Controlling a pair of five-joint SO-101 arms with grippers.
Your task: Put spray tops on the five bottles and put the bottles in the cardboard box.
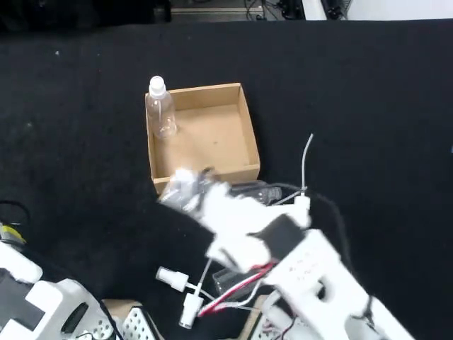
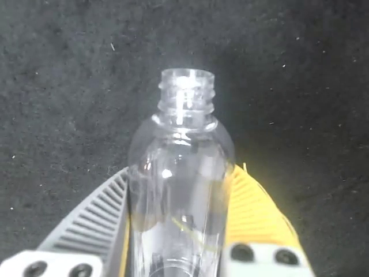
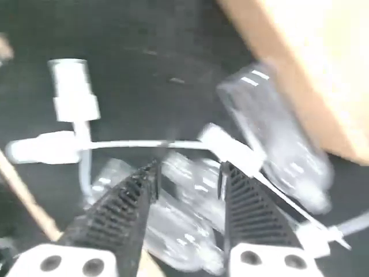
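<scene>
My left gripper (image 2: 180, 173) is shut on a clear bottle (image 2: 185, 95) with no top, its open neck pointing away over the black table. My right gripper (image 3: 189, 168) is open, low over clear bottles (image 3: 190, 202) lying on the table; in the high view it (image 1: 195, 195) is at the cardboard box's (image 1: 205, 134) front wall. Loose spray tops (image 3: 72, 89) with thin tubes lie beside those bottles. Another clear bottle (image 3: 282, 144) lies against the box (image 3: 300, 57). One bottle with a spray top (image 1: 160, 110) rests in the box's far left corner.
Two loose spray tops (image 1: 173, 278) lie near the table's front edge. Another spray top (image 1: 303, 204) with a long tube sits right of the box, next to a lying bottle (image 1: 258, 191). The left arm's white base (image 1: 35, 297) fills the front left corner.
</scene>
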